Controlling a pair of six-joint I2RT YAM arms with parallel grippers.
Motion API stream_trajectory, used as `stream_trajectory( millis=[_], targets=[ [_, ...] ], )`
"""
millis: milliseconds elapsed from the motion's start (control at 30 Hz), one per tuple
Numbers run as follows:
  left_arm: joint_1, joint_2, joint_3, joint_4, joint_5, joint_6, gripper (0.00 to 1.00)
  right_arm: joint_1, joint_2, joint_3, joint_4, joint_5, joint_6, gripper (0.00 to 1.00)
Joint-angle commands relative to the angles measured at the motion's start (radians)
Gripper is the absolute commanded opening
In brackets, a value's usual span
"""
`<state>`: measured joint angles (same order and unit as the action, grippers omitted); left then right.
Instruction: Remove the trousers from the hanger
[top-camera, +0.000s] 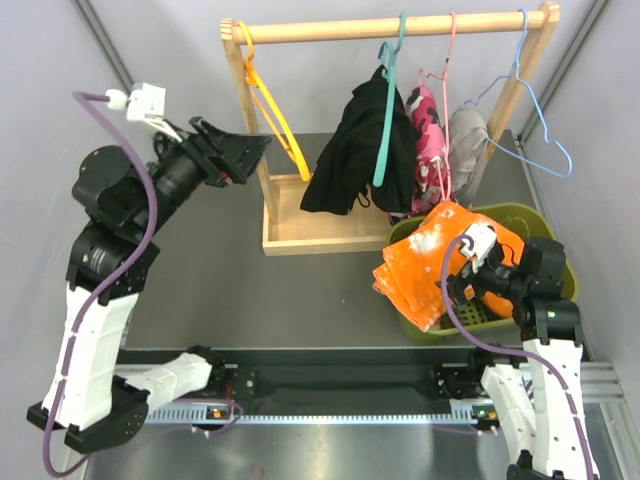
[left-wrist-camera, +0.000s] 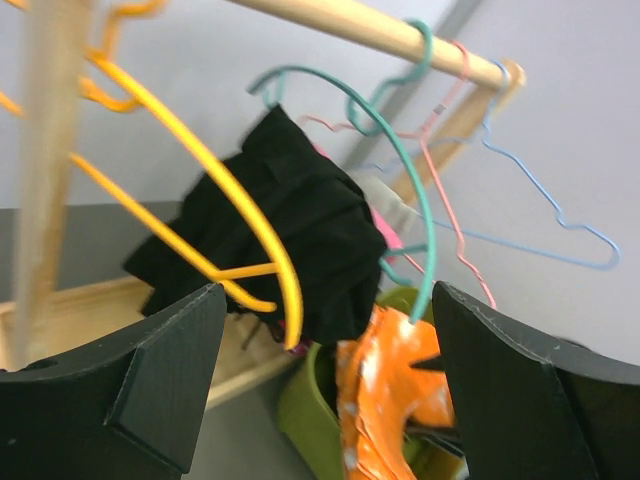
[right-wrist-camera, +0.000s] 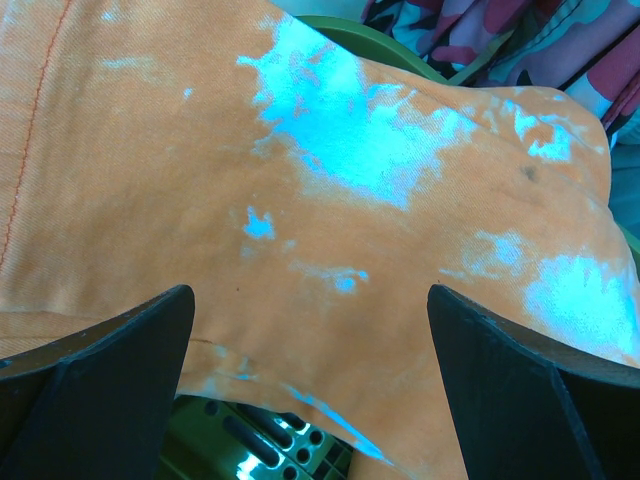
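The orange trousers (top-camera: 430, 265) (right-wrist-camera: 300, 180) with whitish marks lie draped over the left rim of a green basket (top-camera: 530, 215). My right gripper (top-camera: 462, 282) (right-wrist-camera: 310, 300) hovers just above them, open, nothing between its fingers. The black trousers (top-camera: 355, 150) (left-wrist-camera: 300, 230) hang on a teal hanger (top-camera: 388, 110). The pink camouflage trousers (top-camera: 428, 135) and the grey trousers (top-camera: 466, 150) hang beside them. My left gripper (top-camera: 252, 150) (left-wrist-camera: 325, 300) is open and empty, raised at the left of the rack next to a bare yellow hanger (top-camera: 275, 115) (left-wrist-camera: 230, 200).
All hangers hook over the wooden rail (top-camera: 400, 27) of a rack whose base tray (top-camera: 300, 235) stands on the dark table. A blue hanger (top-camera: 545, 125) hangs bare at the rail's right end. The left post (left-wrist-camera: 45, 170) is close to my left fingers.
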<state>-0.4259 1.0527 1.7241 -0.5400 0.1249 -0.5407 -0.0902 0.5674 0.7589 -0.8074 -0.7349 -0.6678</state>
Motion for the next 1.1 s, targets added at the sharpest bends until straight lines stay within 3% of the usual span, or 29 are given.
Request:
stream_trajectory(
  millis=[0,133,267,333,633,867,1067],
  targets=[
    [-0.007,0.055,0.031,0.078,0.217,-0.061,0.88,-0.019,-0.006,-0.009,0.036,-0.024,0.007,1.00],
    [-0.103,0.131,0.077,0.089,0.220,-0.024,0.88,-0.019,-0.009,-0.009,0.036,-0.023,0.008,1.00],
    [-0.279,0.236,0.181,0.040,0.105,0.054,0.88,-0.020,-0.008,-0.009,0.036,-0.023,0.008,1.00],
    [-0.315,0.306,0.239,0.020,0.052,0.067,0.88,-0.020,-0.011,-0.010,0.034,-0.021,0.008,1.00],
    [-0.402,0.558,0.467,-0.084,-0.217,0.223,0.89,-0.020,-0.017,-0.009,0.036,-0.023,0.007,1.00],
    [-0.448,0.678,0.583,-0.101,-0.290,0.280,0.87,-0.020,-0.018,-0.010,0.034,-0.026,0.007,1.00],
    [-0.456,0.734,0.611,-0.101,-0.485,0.369,0.72,-0.020,-0.018,-0.012,0.033,-0.027,0.005,1.00]
  ],
)
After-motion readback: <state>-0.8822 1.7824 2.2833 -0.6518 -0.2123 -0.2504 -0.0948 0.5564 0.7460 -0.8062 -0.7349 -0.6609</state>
